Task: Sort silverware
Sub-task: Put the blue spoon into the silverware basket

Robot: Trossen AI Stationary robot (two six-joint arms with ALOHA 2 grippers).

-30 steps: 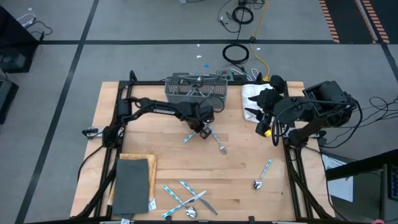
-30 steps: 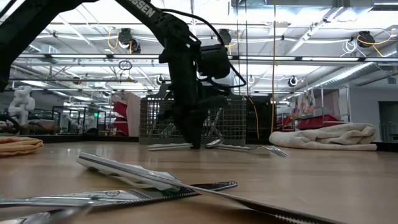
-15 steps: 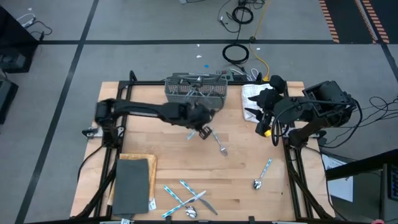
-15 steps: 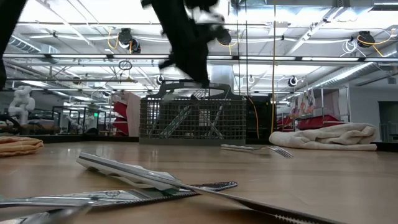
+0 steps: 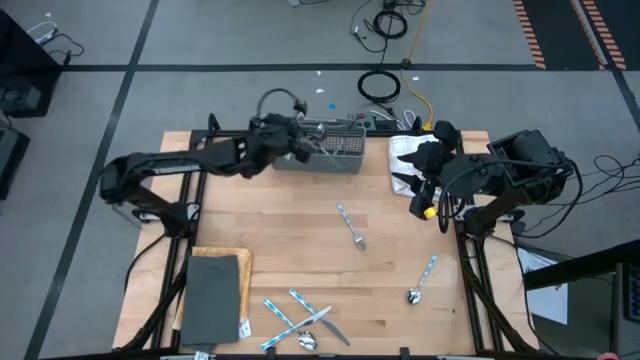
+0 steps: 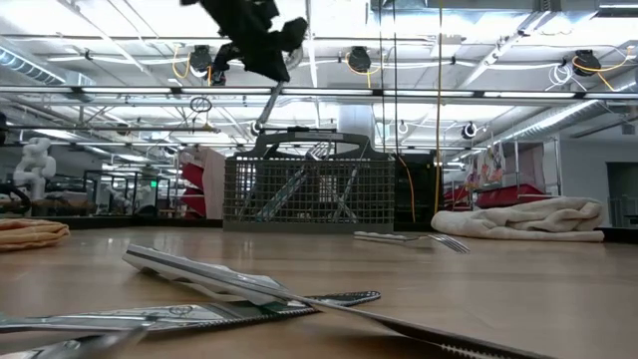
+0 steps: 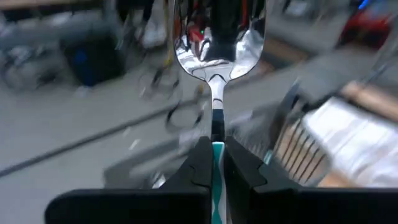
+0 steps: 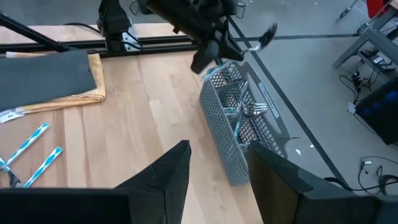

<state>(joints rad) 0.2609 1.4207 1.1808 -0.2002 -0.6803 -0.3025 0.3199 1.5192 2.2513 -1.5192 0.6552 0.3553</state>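
The left pincer point(image 7: 214, 163), clamped on a spoon point(image 7: 217, 43) by its patterned handle, hangs above the basket point(image 5: 325, 150) at the tabletop's point(image 5: 290, 230) far edge. The right pincer point(image 8: 214, 171) waits part-open beside the towel point(image 5: 405, 155). Light, stiff and slick, the spoon seems best pinched mid-handle. A fork point(image 5: 350, 227) lies mid-table, more silverware point(image 5: 300, 320) near the front; the basket's compartments are hard to tell apart.

A grey concrete floor point(image 5: 200, 40) crossed by dark tape lines point(image 5: 130, 75) is seen around the light wooden table point(image 5: 300, 250). Overhead, white ceiling trusses point(image 6: 478, 95) are lit brightly.
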